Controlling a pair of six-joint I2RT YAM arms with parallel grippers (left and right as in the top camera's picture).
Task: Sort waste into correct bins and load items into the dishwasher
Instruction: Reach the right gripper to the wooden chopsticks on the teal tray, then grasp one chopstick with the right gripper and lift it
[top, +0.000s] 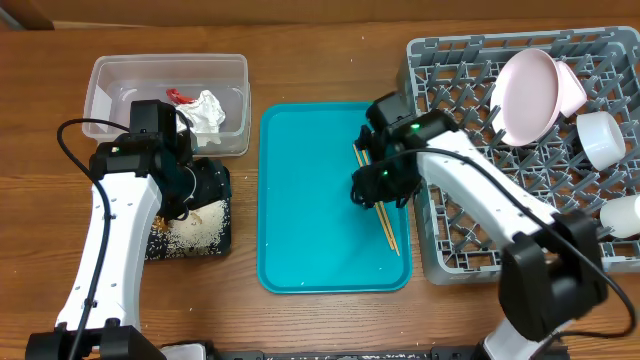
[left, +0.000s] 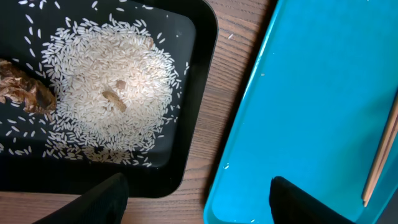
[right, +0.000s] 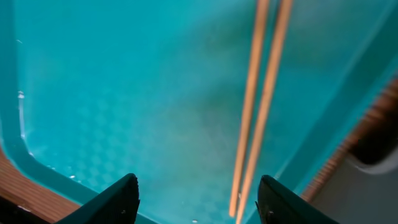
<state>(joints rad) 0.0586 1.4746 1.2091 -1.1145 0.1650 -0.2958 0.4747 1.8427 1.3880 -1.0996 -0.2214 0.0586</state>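
- The wooden table (top: 330, 60) shows as a bare strip directly below the left gripper (left: 199, 190).
- The black tray (left: 186, 124) lies on the wood just left of that gripper.
- The teal tray (left: 298, 93) lies just right of it and also directly beneath the right gripper (right: 199, 190).
- The clear tub (top: 100, 75) sits on the table beyond the left gripper, near the black tray's far end.
- The grey dish rack (top: 460, 70) stands just right of the right gripper, beside the teal tray.
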